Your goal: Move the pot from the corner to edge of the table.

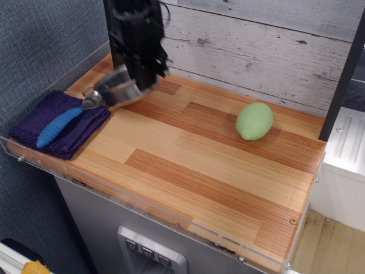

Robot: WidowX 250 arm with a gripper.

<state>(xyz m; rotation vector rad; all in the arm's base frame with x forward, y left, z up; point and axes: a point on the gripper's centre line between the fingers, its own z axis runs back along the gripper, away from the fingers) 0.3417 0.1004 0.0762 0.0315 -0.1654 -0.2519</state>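
Gripper looks clamped on the pot, tilted and blurred right over the spoon; likely risk is clipping it or slipping.

No readable text, labels, brands or numbers anywhere (surfaces plain, gripper area motion-blurred).

Whitewashed plank wall behind; blue-grey textured wall left; pale wood floor lower right.
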